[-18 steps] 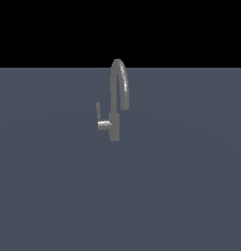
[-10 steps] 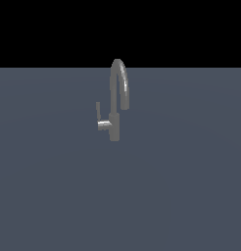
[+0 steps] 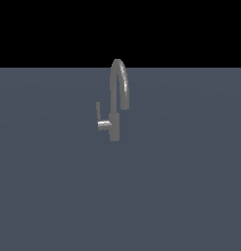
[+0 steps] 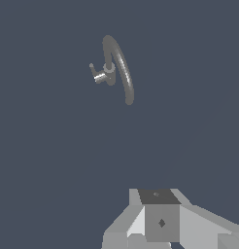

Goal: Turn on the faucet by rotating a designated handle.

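Note:
The small grey faucet [image 3: 114, 122] stands upright on the flat grey surface, its arched spout [image 3: 120, 81] curving toward the exterior view's right. The handle [image 3: 98, 112], a thin upright rod on a short stub, sticks out of the post on the exterior view's left. From above, the wrist view shows the faucet [image 4: 119, 63] with its handle [image 4: 93, 70] far from my gripper [image 4: 160, 221]. Only grey blocks of the gripper show at the picture's edge, and the fingertips are cut off. The gripper does not appear in the exterior view and touches nothing.
A plain dark grey surface [image 3: 181, 196] spreads around the faucet on all sides, with a black background behind its far edge.

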`<act>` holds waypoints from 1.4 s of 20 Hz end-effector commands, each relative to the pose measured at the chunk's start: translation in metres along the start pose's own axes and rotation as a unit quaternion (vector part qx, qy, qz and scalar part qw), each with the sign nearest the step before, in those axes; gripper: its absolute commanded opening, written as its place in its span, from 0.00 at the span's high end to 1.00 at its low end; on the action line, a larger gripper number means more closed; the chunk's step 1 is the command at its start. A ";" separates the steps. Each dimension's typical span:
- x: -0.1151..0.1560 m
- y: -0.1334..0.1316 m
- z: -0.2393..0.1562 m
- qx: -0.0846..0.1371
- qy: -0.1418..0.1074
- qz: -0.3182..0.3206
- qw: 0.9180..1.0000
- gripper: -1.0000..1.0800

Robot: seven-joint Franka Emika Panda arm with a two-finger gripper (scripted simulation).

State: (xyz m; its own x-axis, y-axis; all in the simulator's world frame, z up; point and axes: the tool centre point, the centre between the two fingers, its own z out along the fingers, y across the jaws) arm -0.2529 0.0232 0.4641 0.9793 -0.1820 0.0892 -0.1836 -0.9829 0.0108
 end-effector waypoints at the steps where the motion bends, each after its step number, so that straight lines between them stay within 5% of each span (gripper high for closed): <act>1: 0.000 -0.009 0.011 -0.006 0.011 0.018 1.000 1.00; 13: 0.012 -0.056 0.073 -0.038 0.071 0.119 0.990 1.00; 28: 0.044 -0.100 0.142 -0.069 0.133 0.224 0.963 1.00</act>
State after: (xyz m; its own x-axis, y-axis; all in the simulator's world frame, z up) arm -0.1844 0.1071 0.3315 0.7611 -0.5422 0.3559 -0.5939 -0.8032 0.0466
